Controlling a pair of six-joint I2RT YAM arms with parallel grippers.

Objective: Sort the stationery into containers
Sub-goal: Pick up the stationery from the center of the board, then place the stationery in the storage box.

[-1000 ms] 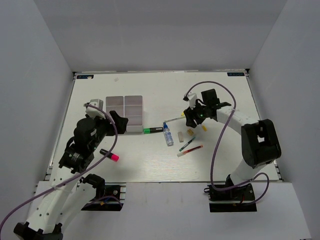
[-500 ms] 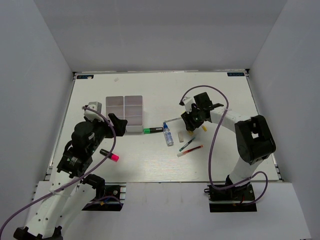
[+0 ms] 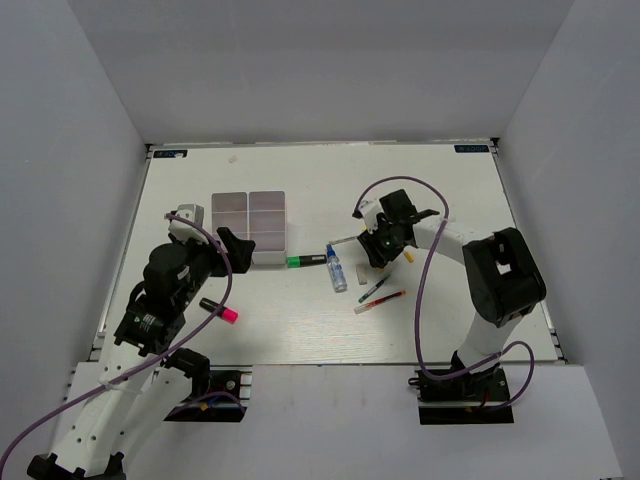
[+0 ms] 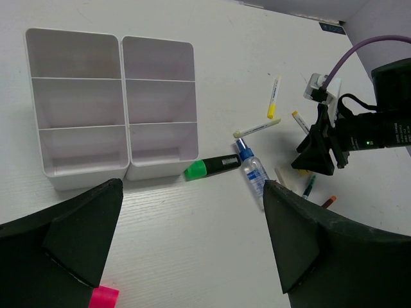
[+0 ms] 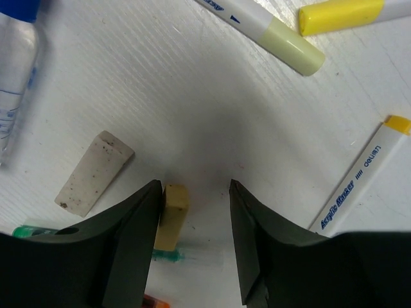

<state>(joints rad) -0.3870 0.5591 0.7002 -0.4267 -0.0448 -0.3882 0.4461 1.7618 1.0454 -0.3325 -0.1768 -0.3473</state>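
My right gripper sits low over the table, its 2 fingers partly apart and gripping nothing. The beige eraser lies just inside the gap. It rests against the inner face of 1 finger and is clear of the other. The white eraser lies tilted just outside that same finger. Farther ahead on that side is the clear tube with its blue cap. Ahead of my fingertips, well apart from them, lies the pale-tipped pen, and a yellow end shows just beyond it. Outside my other finger lies the yellow-tipped pen, angled away. Just behind the beige eraser, under the gripper, runs the green pen.

My left gripper hangs above the table with its jaws spread wide, and only bare table shows between them. The white tray, 2 rows of 3 compartments, stands ahead of it, off toward 1 finger. The green highlighter lies straight ahead of the gap, its green end just beside the tray's near corner. Close beneath the finger on the tray's side shows the pink cap of the black marker.
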